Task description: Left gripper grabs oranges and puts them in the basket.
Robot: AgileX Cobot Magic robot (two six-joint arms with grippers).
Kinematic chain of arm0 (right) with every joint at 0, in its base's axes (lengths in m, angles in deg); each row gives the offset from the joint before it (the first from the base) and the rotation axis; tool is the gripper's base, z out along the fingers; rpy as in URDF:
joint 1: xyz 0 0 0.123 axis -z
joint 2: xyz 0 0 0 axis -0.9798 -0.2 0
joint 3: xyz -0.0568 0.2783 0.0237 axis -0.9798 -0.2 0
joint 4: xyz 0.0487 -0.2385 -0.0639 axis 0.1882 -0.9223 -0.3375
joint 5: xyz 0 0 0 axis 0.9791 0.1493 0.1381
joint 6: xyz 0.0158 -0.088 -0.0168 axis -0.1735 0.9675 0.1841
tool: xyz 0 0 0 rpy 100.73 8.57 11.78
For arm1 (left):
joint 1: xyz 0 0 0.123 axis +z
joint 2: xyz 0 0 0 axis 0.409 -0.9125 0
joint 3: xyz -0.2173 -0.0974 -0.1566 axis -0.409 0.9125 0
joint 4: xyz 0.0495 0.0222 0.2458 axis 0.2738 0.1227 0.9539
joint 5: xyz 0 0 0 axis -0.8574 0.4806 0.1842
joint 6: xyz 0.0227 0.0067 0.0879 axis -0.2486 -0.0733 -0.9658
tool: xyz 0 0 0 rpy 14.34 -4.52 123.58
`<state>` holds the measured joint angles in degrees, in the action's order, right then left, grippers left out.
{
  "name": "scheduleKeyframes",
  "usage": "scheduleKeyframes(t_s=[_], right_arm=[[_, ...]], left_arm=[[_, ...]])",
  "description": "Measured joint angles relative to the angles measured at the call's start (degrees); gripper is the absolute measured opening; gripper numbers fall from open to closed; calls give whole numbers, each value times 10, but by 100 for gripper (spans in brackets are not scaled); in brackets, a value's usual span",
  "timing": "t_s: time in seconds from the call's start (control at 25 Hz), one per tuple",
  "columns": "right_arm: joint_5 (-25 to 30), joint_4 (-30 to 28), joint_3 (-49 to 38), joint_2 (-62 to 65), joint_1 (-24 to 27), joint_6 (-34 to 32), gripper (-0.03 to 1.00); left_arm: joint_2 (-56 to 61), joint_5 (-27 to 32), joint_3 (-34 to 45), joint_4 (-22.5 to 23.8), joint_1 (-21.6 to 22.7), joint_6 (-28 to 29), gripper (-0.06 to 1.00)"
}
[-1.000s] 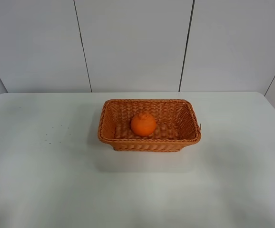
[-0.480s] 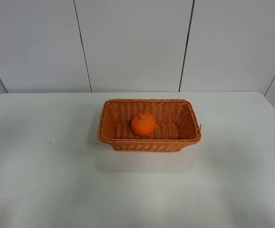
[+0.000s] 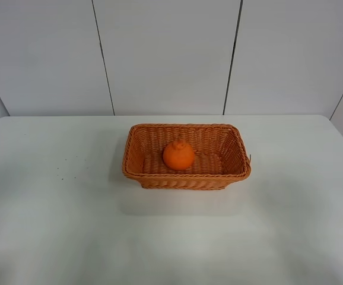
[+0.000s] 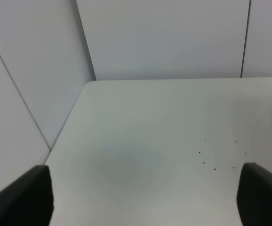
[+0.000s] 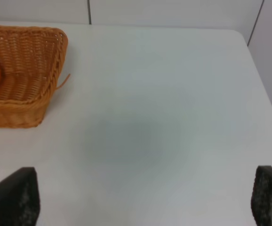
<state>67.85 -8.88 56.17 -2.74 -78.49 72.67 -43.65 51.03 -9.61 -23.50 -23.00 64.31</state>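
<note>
1. We found the orange [image 3: 178, 155] already sitting inside the basket [image 3: 186, 179], left of centre, on the white table [image 3: 53, 225].
2. Left gripper [image 4: 143, 195] was spread wide, holding nothing, over bare table well apart from the basket.
3. Right gripper [image 5: 143, 200] was also parted and empty, near the basket's side.
4. We judged the placing done; nothing obvious left.

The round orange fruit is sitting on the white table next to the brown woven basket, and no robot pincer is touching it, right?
Not quite. The round orange fruit is not beside the brown woven basket; it sits inside it, on the basket's floor, as the exterior high view shows. The rest is right: the basket stands on the white table, and no pincer touches the fruit.
</note>
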Motion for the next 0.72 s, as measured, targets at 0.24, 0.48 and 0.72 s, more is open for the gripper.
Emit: scheduleKeyframes(t_s=[0.24,0.48,0.72], right_arm=[[0,0,0,0,0,0,69],[0,0,0,0,0,0,69],[0,0,0,0,0,0,69]], left_arm=[[26,30,1,-11,0,0,87],[29,46,1,-34,0,1,85],[29,73,1,-41,0,7,85]])
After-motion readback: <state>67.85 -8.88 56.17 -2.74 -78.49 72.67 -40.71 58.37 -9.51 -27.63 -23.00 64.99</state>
